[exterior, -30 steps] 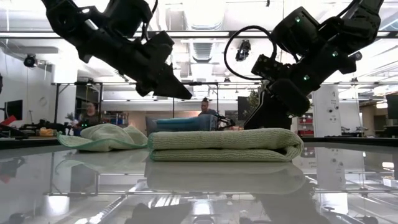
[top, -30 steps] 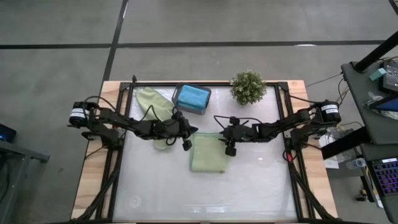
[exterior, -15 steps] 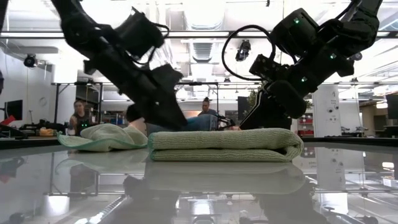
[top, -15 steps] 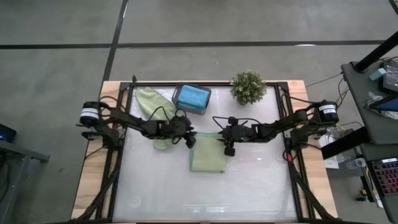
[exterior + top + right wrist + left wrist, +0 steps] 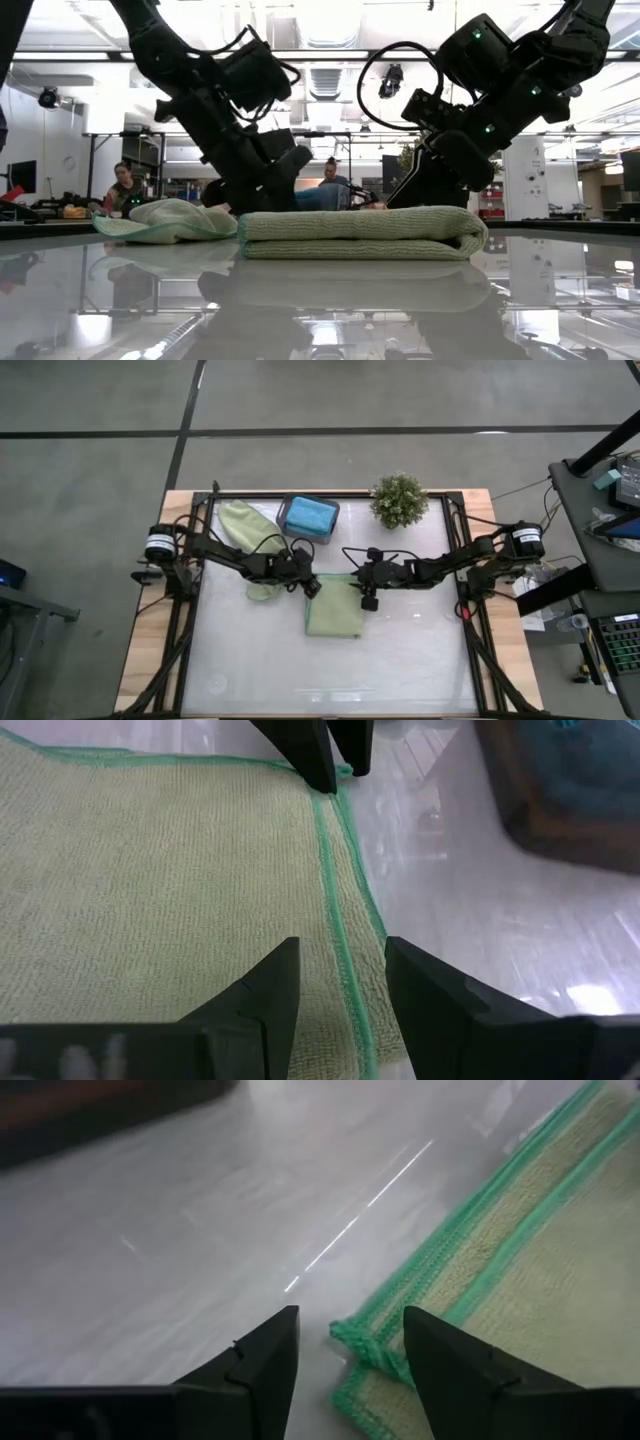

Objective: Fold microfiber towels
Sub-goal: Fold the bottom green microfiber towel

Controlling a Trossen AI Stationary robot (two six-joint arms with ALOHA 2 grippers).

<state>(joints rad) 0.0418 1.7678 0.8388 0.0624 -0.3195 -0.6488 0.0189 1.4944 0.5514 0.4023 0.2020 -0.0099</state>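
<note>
While both arms reach in over the glass, here is the table from left to right:

Crumpled towel (image 5: 243, 526): sage green, bunched at the far left of the table (image 5: 400, 670); the low view shows it as a soft heap (image 5: 170, 220) just beside the folded one, a closeness the high view blurs under the arm.

Left gripper (image 5: 312, 586): down at the far left corner of the folded towel. Its wrist view gives what no other view does: two fingers (image 5: 262, 1365) parted, the green-stitched corner (image 5: 365, 1342) lying in the gap, nothing pinched.

Tray (image 5: 308, 518): dark, at the back edge, with a teal-blue towel (image 5: 309, 513) inside; from table height only a blue sliver shows behind the arms.

Folded towel (image 5: 335, 608): sage green, mid-table; the low view shows its stacked layers (image 5: 360, 232), the high view only a flat rectangle.

Right gripper (image 5: 366, 596): over the towel's far right edge. Its wrist view shows fingers (image 5: 268, 995) partly apart above the cloth (image 5: 150, 880), holding nothing, with the left gripper's tips at the corner beyond.

Potted plant (image 5: 399, 500): back of the table, right of the tray.

People: two, in the room behind, seen only in the low view.
</note>
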